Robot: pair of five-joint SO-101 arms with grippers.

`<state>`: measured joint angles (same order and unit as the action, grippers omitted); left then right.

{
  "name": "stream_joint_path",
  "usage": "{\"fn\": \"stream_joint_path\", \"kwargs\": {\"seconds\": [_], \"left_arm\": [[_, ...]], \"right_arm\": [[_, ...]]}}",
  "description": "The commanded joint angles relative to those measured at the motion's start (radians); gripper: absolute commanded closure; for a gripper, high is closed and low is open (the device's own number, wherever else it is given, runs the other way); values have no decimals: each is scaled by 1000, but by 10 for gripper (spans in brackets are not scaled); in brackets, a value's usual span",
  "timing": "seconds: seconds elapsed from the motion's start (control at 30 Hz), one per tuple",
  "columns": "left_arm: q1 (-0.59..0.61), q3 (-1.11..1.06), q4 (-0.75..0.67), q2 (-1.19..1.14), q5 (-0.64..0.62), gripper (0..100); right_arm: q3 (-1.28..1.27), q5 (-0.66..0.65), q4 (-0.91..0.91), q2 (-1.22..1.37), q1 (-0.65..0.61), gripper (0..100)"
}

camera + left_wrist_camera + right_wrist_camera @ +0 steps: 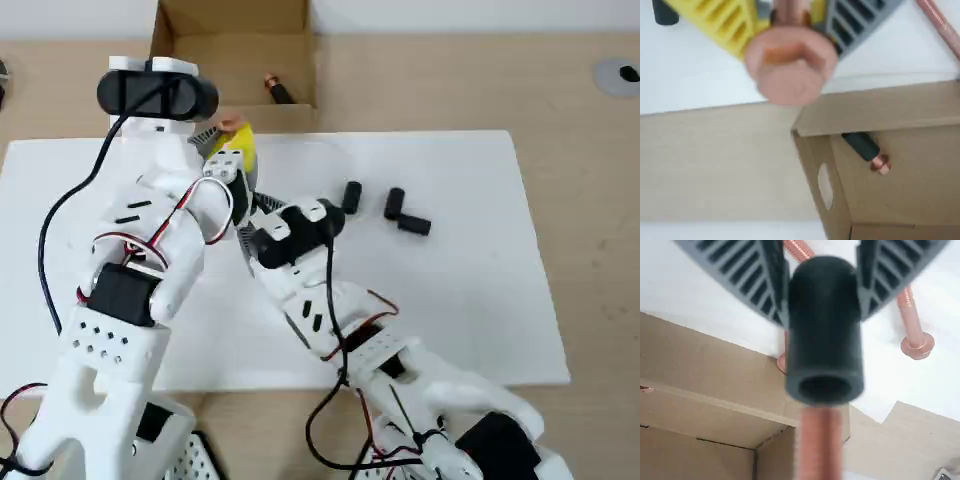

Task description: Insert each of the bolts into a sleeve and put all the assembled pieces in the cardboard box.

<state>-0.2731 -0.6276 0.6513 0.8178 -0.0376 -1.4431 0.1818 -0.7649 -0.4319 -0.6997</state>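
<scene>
My left gripper, with one yellow and one grey finger, is shut on a copper bolt, whose hex head faces the camera. In the high view this gripper hangs just in front of the cardboard box with the bolt head on top. My right gripper is shut on a black sleeve. A copper shaft lines up with the sleeve's open mouth; how deep it sits I cannot tell. One assembled piece lies inside the box.
Three loose black sleeves lie on the white mat right of the grippers. Loose bolts rest on the mat behind the held sleeve. The box wall stands close under the left gripper.
</scene>
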Motion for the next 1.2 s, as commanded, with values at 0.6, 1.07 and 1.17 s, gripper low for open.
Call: {"fn": "stream_joint_path", "kwargs": {"seconds": [0.6,1.07,1.17], "left_arm": [[31,-80,-130,8,110,991],[35,-216,-293,15,68,991],[37,-216,-292,15,43,991]], "right_arm": [[50,6,-25,-8,24,987],[54,6,-23,-7,22,987],[54,6,-23,-7,22,987]]}}
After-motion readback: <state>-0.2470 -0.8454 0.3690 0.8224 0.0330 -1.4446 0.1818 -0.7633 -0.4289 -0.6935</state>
